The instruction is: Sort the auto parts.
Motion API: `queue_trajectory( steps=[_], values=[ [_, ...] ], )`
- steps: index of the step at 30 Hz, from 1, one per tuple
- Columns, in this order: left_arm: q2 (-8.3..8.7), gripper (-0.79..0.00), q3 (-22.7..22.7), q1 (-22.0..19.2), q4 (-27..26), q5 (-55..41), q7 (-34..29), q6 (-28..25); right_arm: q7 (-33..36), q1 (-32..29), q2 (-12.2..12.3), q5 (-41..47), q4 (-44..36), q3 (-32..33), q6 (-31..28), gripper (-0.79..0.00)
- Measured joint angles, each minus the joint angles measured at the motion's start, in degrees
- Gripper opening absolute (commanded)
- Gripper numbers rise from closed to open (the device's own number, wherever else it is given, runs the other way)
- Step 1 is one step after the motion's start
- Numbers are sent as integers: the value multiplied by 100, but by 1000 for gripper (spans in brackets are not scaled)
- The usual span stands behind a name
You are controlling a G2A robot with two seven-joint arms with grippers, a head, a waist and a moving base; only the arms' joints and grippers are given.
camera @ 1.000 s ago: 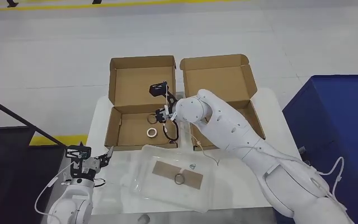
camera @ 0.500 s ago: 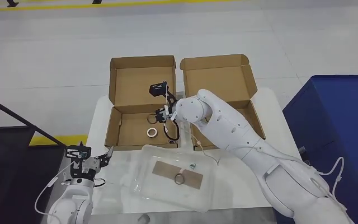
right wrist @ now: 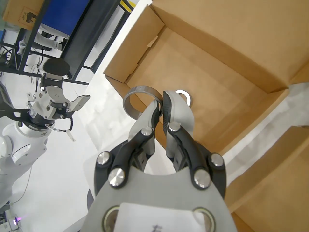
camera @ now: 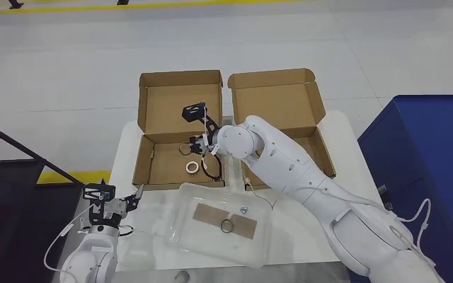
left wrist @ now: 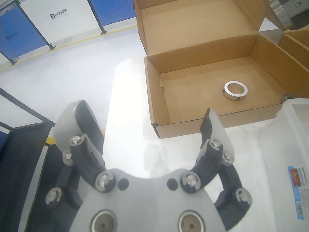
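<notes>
we are in the middle of a drop-off: the right gripper (right wrist: 161,102) hangs over the left cardboard box (camera: 146,157), its jaws almost closed and pinching the wall of a grey metal ring (right wrist: 138,97), which juts sideways from the fingertips above the box floor. on that floor, just beside the spot under the gripper, lies a silver collar (left wrist: 235,90), so we judge this box is where parts of this kind go. the left gripper (left wrist: 144,111) sits at the near left of the table, well apart from the box, its jaws spread wide and holding nothing. near us the clear plastic tray (camera: 185,188) has another ring (camera: 226,226) lying on a brown sheet. the next move, as we see it, calls for lowering the held ring toward the floor, clear of the collar, then parting the jaws. if it is let go too high, it may roll or knock the collar.
</notes>
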Motion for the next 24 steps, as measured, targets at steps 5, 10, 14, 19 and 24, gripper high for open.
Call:
queue_trajectory(
  steps=[5,10,14,19,24],
  values=[
    [0,0,0,0,0,0,0,0,34,327,-464,259,847,-382,-520,-785],
    [0,0,0,0,0,0,0,0,187,605,-1059,331,1929,-805,-469,-785],
    [0,0,0,0,0,0,0,0,304,705,-1488,148,2635,-1084,-179,-785],
    [0,0,0,0,0,0,0,0,345,775,-1933,-228,3273,-1348,11,-785],
    [0,0,0,0,0,0,0,0,322,829,-2230,-415,3714,-1419,197,-739]
  ],
)
